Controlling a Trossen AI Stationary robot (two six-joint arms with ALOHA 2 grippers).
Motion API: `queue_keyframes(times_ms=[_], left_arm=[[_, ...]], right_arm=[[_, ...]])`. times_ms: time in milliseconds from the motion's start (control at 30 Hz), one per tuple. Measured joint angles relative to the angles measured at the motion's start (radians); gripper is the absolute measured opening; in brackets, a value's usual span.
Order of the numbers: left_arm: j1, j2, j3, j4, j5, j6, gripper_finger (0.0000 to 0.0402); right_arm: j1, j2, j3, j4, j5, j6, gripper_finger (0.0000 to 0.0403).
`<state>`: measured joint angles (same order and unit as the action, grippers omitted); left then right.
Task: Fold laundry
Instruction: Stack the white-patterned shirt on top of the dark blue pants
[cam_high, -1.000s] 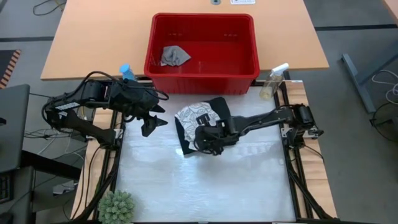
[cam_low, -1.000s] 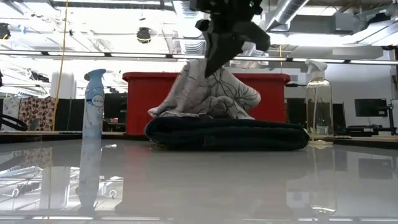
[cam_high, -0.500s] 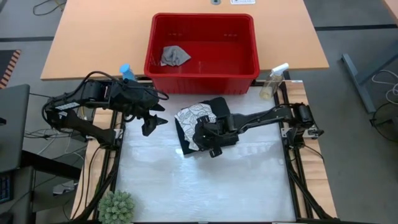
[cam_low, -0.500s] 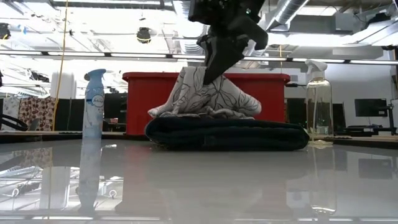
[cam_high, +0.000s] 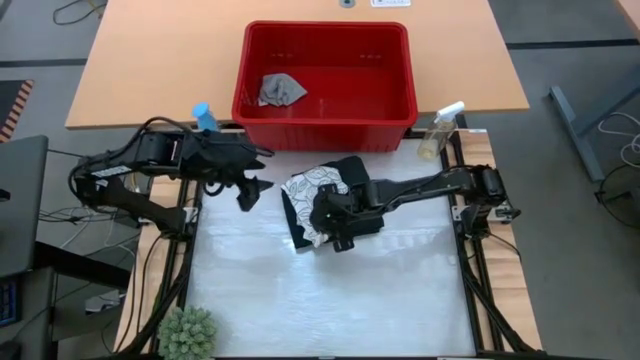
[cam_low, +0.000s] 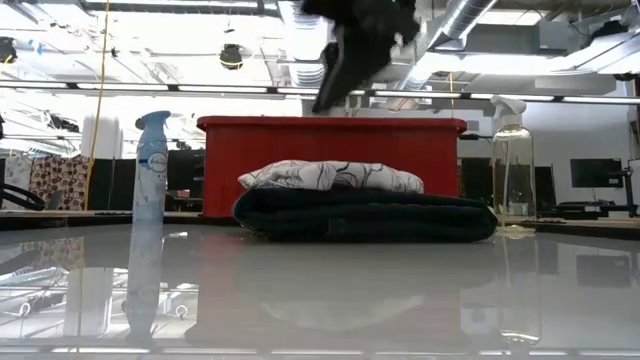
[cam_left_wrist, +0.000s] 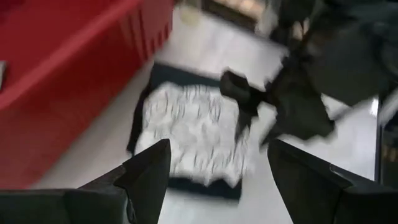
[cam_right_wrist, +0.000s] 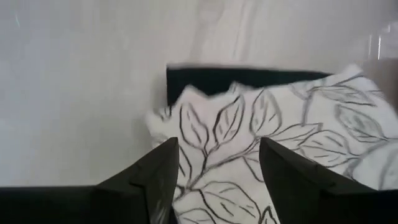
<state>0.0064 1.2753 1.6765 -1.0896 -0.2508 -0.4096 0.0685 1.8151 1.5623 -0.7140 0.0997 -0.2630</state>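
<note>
Two garments lie stacked near the middle of the glossy white table (cam_high: 330, 300): the white cloth with grey leaf print (cam_high: 312, 190) rests flat on the folded dark blue-black denim jeans (cam_low: 365, 216), which lie just in front of the red plastic basket (cam_high: 325, 125). The right gripper (cam_high: 338, 225) hangs just above the near edge of the leaf-print cloth, fingers spread and empty. The left gripper (cam_high: 250, 190) waits beside the pile, well clear of it, with its fingers wide apart and nothing between them. Farther back, a small grey cloth (cam_high: 281, 89) lies crumpled inside the basket.

The step in hand looks like arranging the leaf-print cloth on the pile, not yet done. The next move probably calls for both arms to reach in together to the leaf-print cloth on the pile.
</note>
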Motion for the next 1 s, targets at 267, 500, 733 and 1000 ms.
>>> queue_keyframes(times_ms=[267, 500, 733, 1000], left_arm=[[-0.001, -0.035, -0.434, 0.575, 0.115, -0.174, 0.0244], [0.085, -0.005, -0.771, 1.04, 0.161, -0.386, 0.0181], [0.151, 0.109, -0.845, 1.073, 0.16, -0.442, 0.0062], [0.197, 0.285, -0.846, 1.087, 0.112, -0.449, 0.0008]], right_arm=[[-0.147, -0.184, -0.08, 0.139, -0.066, 0.398, 0.0207], [-0.196, -0.296, -0.315, 0.335, -0.048, 0.588, 0.0117], [-0.193, -0.215, -0.427, 0.469, -0.009, 0.622, 0.0014], [-0.232, -0.077, -0.425, 0.438, 0.057, 0.645, 0.0033]])
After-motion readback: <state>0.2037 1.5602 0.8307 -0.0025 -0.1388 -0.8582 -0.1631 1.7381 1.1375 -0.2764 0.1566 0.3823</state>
